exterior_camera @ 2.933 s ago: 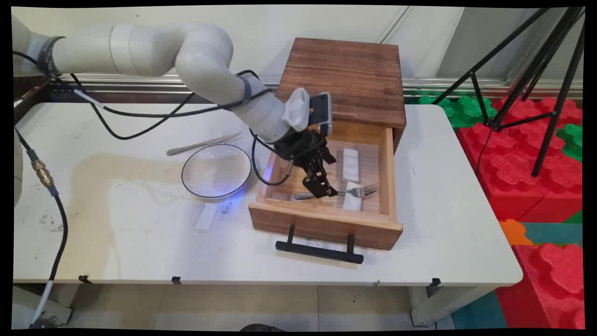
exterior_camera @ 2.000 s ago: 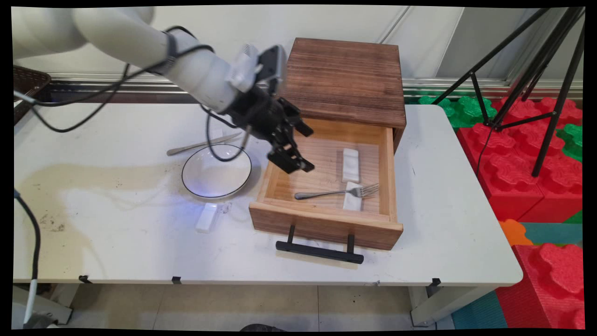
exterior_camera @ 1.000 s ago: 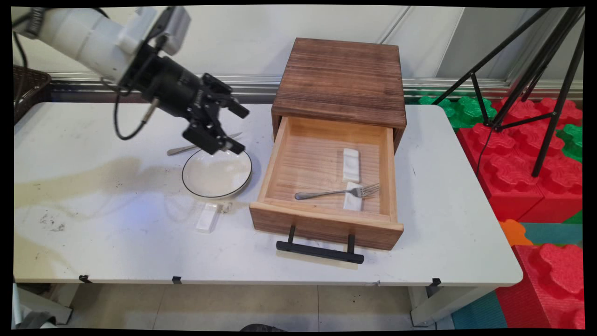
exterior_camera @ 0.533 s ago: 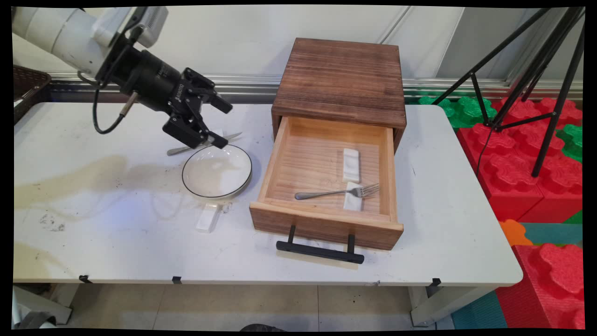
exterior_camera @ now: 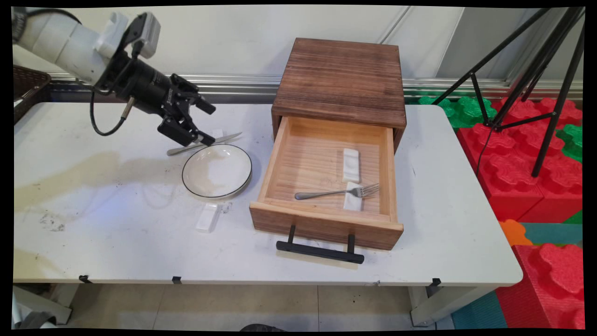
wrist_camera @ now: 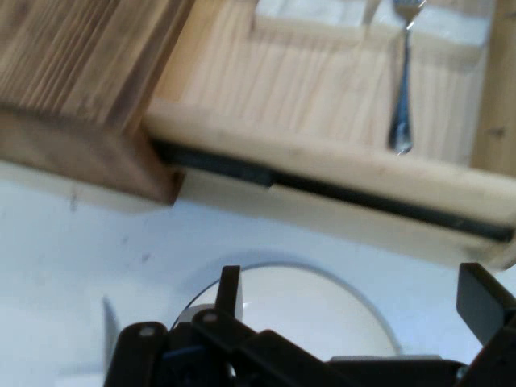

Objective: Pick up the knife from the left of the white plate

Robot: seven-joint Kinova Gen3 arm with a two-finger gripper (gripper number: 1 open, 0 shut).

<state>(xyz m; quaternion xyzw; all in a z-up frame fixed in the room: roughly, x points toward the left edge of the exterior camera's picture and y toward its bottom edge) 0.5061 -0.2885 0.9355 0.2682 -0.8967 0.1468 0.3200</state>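
Gripper: the gripper [wrist_camera: 347, 298] rises from the bottom edge, its black fingers [wrist_camera: 228, 290] spread wide with nothing between them
Plate: a white plate [wrist_camera: 322, 310] with a thin dark rim lies on the table [wrist_camera: 72, 266] just beyond the fingers; partly hidden by the linkage
Drawer: the open wooden drawer [wrist_camera: 322, 161] crosses the upper part; a fork [wrist_camera: 401, 89] lies inside, its tines beside a white block [wrist_camera: 310, 12]
Cabinet: the dark wooden cabinet [wrist_camera: 72, 72] fills the upper left
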